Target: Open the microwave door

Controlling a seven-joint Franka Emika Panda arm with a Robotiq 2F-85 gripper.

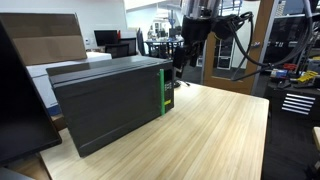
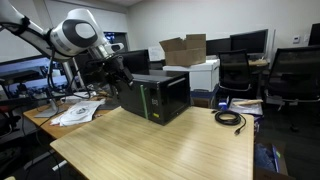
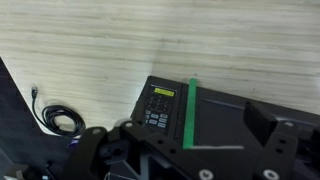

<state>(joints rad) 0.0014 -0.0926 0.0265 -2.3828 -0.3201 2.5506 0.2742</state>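
Progress: I am judging the task barely begun. The microwave door (image 1: 108, 105) is sitting flush with the body in both exterior views, and no pale cavity is showing.
Remaining: as I am reading it, everything: reaching the handle, catching it, swinging the door out.
Tool: my tool (image 1: 180, 58) is hanging above the handle end of the microwave (image 2: 165, 92), apparently clear of it. The jaws are reading dark on dark, so I cannot tell whether they are wide or narrow.
Location: the microwave is standing on the wooden tabletop (image 1: 220, 130), toward one end.
Look: matte dark grey box with a wide flat front panel. A bright green handle strip (image 3: 188, 110) is running between the door and the keypad (image 3: 158, 106).
Nearby: a coiled black cable (image 3: 60, 120) is lying on the tabletop, well apart from the microwave.
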